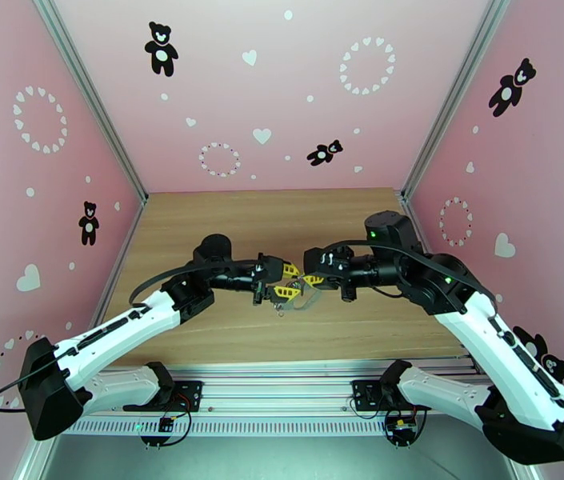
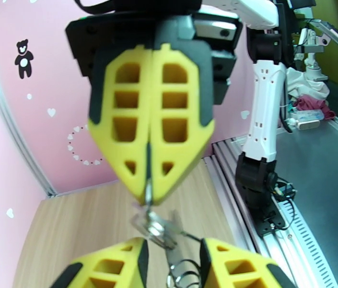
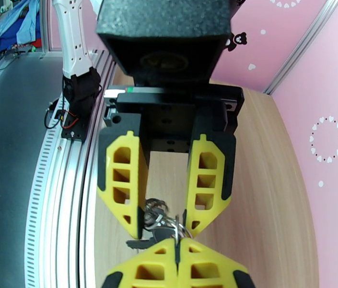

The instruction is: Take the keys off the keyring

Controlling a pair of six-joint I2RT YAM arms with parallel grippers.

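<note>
Both grippers meet above the middle of the table (image 1: 202, 234). My left gripper (image 1: 286, 282) has its yellow fingers a short way apart, clamped across the keyring's silvery ring cluster (image 3: 155, 210), which fills the gap between them. A coil of that cluster (image 2: 183, 273) sits between the same fingers in the left wrist view. My right gripper (image 2: 148, 194) faces it, shut on a thin metal piece seen edge-on, apparently a key (image 2: 157, 227). A second dark key (image 3: 137, 244) hangs just left of the right gripper (image 3: 176, 242). Part of the keyring's thin loop (image 1: 298, 306) dangles below.
Pink walls (image 1: 282, 90) close in the wooden table on three sides. An aluminium rail (image 1: 282, 378) with both arm bases runs along the near edge. Bare wood lies behind and to either side of the grippers.
</note>
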